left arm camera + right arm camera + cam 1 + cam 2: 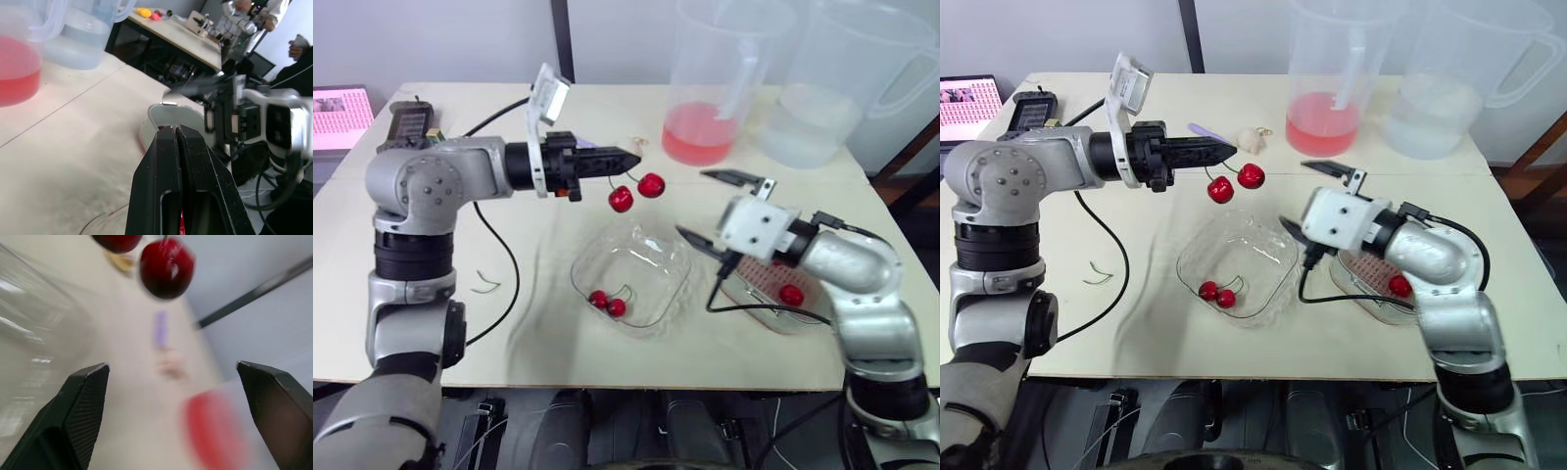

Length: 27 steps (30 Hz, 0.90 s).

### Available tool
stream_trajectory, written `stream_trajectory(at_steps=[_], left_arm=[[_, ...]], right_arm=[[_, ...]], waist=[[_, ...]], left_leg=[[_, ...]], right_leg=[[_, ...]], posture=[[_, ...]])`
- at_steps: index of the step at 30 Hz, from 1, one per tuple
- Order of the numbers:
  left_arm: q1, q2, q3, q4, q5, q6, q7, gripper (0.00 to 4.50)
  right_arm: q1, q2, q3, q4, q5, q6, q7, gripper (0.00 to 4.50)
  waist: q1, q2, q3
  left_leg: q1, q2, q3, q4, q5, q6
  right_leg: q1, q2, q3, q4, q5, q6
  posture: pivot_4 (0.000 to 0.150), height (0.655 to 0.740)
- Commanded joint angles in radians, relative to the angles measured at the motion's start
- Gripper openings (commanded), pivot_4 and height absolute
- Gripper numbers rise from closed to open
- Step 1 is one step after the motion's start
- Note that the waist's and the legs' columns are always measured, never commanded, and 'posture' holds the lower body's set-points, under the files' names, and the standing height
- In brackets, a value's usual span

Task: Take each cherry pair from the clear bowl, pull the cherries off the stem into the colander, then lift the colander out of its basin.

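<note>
Cherry pair (651, 184) dangling from clamped left hand (633, 157), right hand (693, 204) spread apart, colander (1367, 272) partly hidden.

I believe I am working in a robotics lab or test room, not in a home kitchen. The pale wooden surface (558, 352) carries a loose black cable (514, 262), a handheld device (409, 119) and a lit screen (340, 116) at its far left corner. A plastic jug of red liquid (715, 88) and a jug of clear water (842, 88) stand at the back. The left wrist view shows a second table (181, 34) with equipment on it, and people (254, 10) near it.
</note>
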Motion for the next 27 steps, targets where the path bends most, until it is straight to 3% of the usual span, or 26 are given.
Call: stream_trajectory(at_steps=[1,4,9,17,27], left_arm=[[-0.024,-0.001,0.033,-0.061,-0.045,0.000,-0.012,0.00],[0.024,0.053,-0.001,-0.144,-0.035,-0.054,-0.118,0.00],[0.059,0.109,-0.020,-0.181,-0.017,-0.129,-0.213,0.00],[0.056,0.102,-0.022,-0.200,-0.052,-0.118,-0.230,0.00],[0.057,0.098,-0.018,-0.201,-0.063,-0.113,-0.210,0.00]], right_arm=[[-0.182,-0.083,-0.148,-0.025,0.341,0.404,0.107,4.43],[-0.312,-0.065,-0.228,0.046,0.492,0.527,0.066,4.43],[-0.415,-0.148,-0.238,0.149,0.704,0.693,0.121,4.43],[-0.448,-0.100,-0.086,0.184,0.702,0.570,0.033,4.43],[-0.467,-0.049,-0.039,0.184,0.798,0.579,-0.040,4.43]], waist=[[-0.007,0.001,0.001],[-0.010,0.000,0.001],[-0.003,0.001,0.001],[-0.004,0.000,0.001],[-0.004,0.000,0.001]], left_leg=[[0.000,0.000,0.000,0.001,0.000,0.000],[0.005,0.001,0.001,-0.003,0.000,0.000],[0.006,0.002,-0.001,-0.006,0.000,0.000],[0.005,0.001,0.001,-0.003,0.000,0.000],[0.004,0.001,0.001,-0.004,0.000,0.000]], right_leg=[[0.000,0.000,0.000,0.000,-0.001,-0.002],[0.001,0.001,0.001,0.001,-0.001,-0.003],[0.001,0.003,0.000,0.001,-0.003,-0.005],[0.002,0.001,0.001,-0.001,-0.003,-0.005],[0.002,0.001,0.001,0.000,-0.003,-0.004]], posture=[[0.150,0.7383],[0.150,0.7383],[0.150,0.7383],[0.150,0.7383],[0.150,0.7383]])
